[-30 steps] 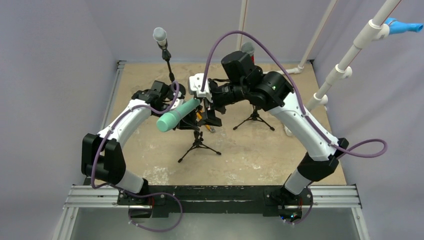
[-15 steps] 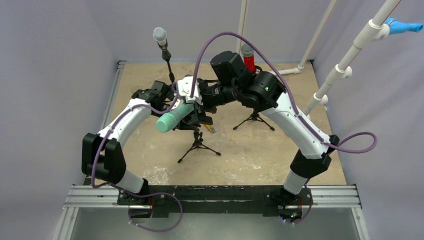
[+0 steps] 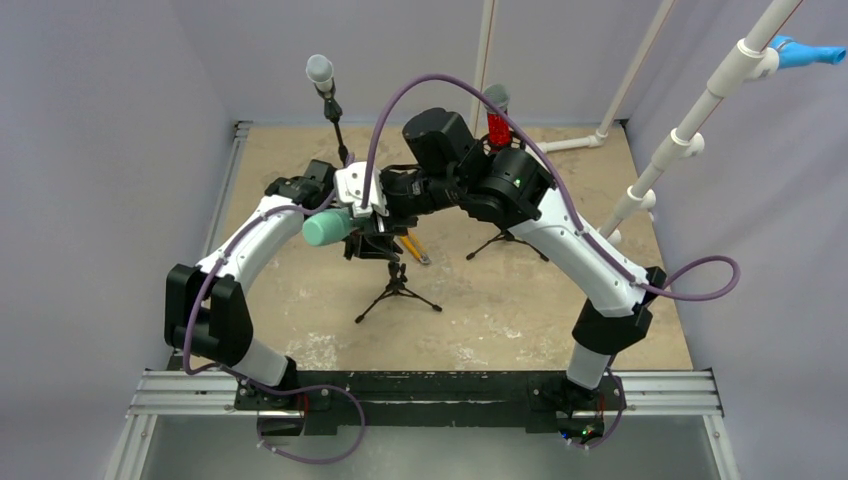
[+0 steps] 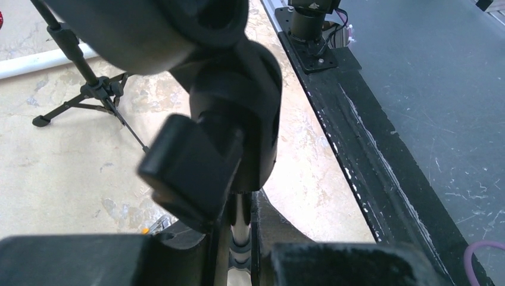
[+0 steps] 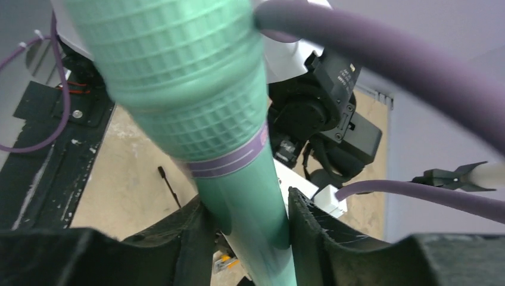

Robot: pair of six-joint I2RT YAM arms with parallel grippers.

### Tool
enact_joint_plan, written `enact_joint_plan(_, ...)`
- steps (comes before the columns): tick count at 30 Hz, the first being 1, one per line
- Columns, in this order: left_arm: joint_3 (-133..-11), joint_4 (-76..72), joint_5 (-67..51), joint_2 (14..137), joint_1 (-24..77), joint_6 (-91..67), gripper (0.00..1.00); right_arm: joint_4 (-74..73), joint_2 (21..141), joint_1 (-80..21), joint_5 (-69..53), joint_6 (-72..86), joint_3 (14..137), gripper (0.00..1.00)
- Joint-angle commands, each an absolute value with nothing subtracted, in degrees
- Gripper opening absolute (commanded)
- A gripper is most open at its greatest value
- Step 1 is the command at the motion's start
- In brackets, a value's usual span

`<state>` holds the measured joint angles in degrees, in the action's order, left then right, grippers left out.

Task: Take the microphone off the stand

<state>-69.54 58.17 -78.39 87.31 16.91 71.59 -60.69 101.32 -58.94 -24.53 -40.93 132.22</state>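
The teal microphone (image 3: 325, 228) lies tilted in the black clip (image 4: 232, 119) at the top of the middle stand (image 3: 398, 290). Its mesh head (image 5: 178, 77) points left toward the left arm. My right gripper (image 3: 372, 218) comes from the right and is shut on the microphone's smooth handle (image 5: 247, 214), with a finger pressed to each side. My left gripper (image 3: 365, 245) is shut on the stand's thin silver pole (image 4: 241, 238) just under the clip. The handle's rear end is hidden behind the right wrist.
A stand with a grey microphone (image 3: 319, 70) rises at the back left. Another stand with a red microphone (image 3: 497, 125) has its tripod (image 3: 510, 240) behind the right arm. White pipes (image 3: 690, 130) lean at the right. An orange tool (image 3: 412, 247) lies on the floor.
My right arm has swung left and its jaws have closed in onto the microphone's handle. The microphone's head has shifted left and up a little. The left gripper has stayed on the pole.
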Motion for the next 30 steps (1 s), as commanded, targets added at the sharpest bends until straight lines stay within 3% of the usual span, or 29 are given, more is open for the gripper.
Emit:
enact_joint_plan(1,-70.3,58.7,-75.9,88.3,17.1,71.0,0.0,-59.8,101.1,-60.5,-23.7,-40.2,134.1,0.3)
enact_joint_plan(8,-70.1,56.9,-75.1,88.5,17.1,69.3,0.0,-60.8,101.5,-62.9,-22.2,-41.7,134.8,0.02)
enact_joint_plan(30,-70.3,53.9,-73.3,89.2,17.1,65.5,0.0,-60.3,105.3,-70.2,-18.5,-41.6,140.6,0.0)
